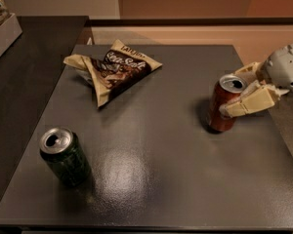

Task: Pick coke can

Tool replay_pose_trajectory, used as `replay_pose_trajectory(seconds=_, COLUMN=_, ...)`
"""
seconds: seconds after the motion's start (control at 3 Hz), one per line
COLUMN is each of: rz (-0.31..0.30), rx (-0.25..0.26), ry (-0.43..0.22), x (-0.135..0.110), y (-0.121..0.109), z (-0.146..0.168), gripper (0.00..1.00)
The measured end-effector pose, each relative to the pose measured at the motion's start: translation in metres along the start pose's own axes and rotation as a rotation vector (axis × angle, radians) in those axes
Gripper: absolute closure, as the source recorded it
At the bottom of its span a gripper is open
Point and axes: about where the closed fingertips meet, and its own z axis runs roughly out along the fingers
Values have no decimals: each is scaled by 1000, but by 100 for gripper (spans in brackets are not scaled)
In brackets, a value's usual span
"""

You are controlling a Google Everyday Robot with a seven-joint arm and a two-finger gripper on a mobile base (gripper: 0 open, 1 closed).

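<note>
Fingers [249,103] of the gripper [233,92], blocky and cream, are closed on the cylindrical coke can [217,99]. Glossy table [151,169] is seen beneath.

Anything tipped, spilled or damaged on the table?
Nothing spilled or tipped: coke can upright in the gripper at the table's right, green can upright front left. Only the chip bag at the back lies crumpled.
</note>
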Motion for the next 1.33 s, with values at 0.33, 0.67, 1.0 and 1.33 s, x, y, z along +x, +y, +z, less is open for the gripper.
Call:
replay_pose_trajectory(seconds=0.33, rz=-20, rx=27, ry=1, x=-27, y=-9, z=-12, gripper=100)
replay_pose_trajectory(seconds=0.67, rz=-42, rx=49, ry=5, x=-57, y=-18, z=-27, gripper=100)
replay_pose_trajectory(seconds=1.0, rz=-94, rx=67, ry=12, x=-89, y=-23, z=-42, gripper=100)
replay_pose_trajectory(seconds=1.33, rz=-94, rx=67, ry=12, x=-89, y=-23, z=-42, gripper=100)
